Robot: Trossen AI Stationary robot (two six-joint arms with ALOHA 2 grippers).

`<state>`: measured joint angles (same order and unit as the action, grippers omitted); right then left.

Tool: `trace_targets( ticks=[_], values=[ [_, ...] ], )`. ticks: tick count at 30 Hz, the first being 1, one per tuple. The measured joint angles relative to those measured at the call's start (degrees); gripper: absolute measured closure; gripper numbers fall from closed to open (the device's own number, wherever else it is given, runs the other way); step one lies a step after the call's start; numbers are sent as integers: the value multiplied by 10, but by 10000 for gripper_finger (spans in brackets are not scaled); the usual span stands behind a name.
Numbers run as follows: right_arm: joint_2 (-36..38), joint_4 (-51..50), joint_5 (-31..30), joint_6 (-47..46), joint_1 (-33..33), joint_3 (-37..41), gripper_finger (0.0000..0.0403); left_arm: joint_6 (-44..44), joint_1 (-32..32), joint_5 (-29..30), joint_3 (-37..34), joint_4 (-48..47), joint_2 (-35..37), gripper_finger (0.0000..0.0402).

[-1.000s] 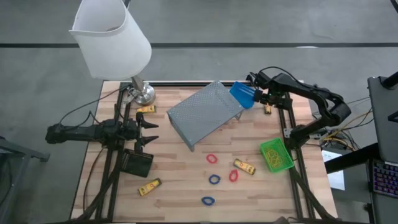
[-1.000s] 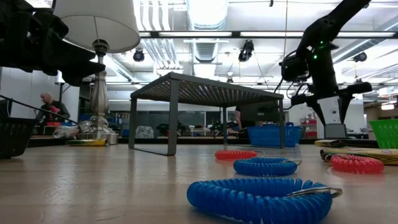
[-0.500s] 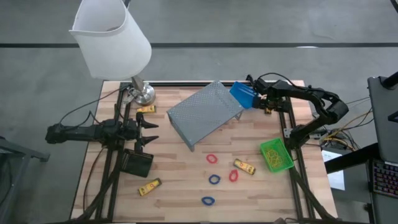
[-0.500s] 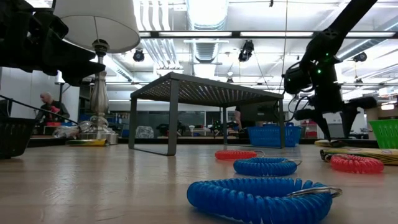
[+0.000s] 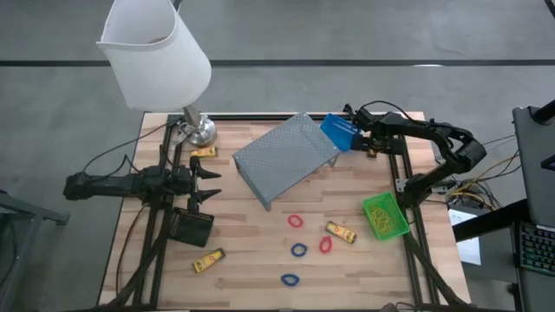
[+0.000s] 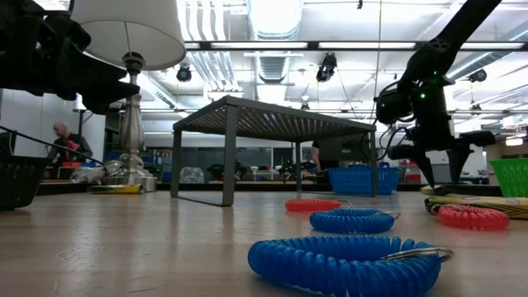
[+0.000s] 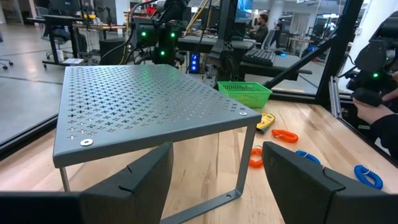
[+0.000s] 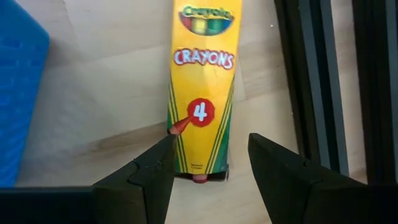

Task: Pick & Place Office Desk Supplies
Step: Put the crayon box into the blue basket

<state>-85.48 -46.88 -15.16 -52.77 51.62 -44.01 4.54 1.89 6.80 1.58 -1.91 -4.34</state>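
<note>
Directly between the right hand point(image 8: 208, 165)'s spread fingers, a yellow crayon box point(image 8: 200, 87) is lying flat on the worktop point(image 8: 106, 81), beside the blue bin point(image 8: 15, 93). Light, thin cardboard probably crushes easily, so pinching across its narrow sides looks best. Well away, the left hand point(image 7: 214, 177) is waiting, wide.

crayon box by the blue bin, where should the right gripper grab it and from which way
Best across its two long edges, near the end under the fingers, coming straight down from above. The crayon box lies flat on the table, long and narrow, so its short width fits between the open right gripper, which already straddles it. The blue bin on one side and the dark frame rail on the other leave little room to come in sideways.
</note>
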Motion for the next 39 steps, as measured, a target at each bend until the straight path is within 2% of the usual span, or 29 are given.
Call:
trace_targets(
  ticks=[4,10,22,31,39],
  values=[
    [0,2,4,-2,0,0,204,0,0,0,0,0,0,149],
    [0,3,67,-31,-17,0,204,0,0,0,0,0,0,149],
    [2,1,90,-65,-94,2,204,0,0,0,0,0,0,149],
    [14,-20,75,-146,-177,2,204,0,0,0,0,0,0,149],
    [61,-23,38,-100,-184,3,204,0,0,0,0,0,0,149]
  ],
)
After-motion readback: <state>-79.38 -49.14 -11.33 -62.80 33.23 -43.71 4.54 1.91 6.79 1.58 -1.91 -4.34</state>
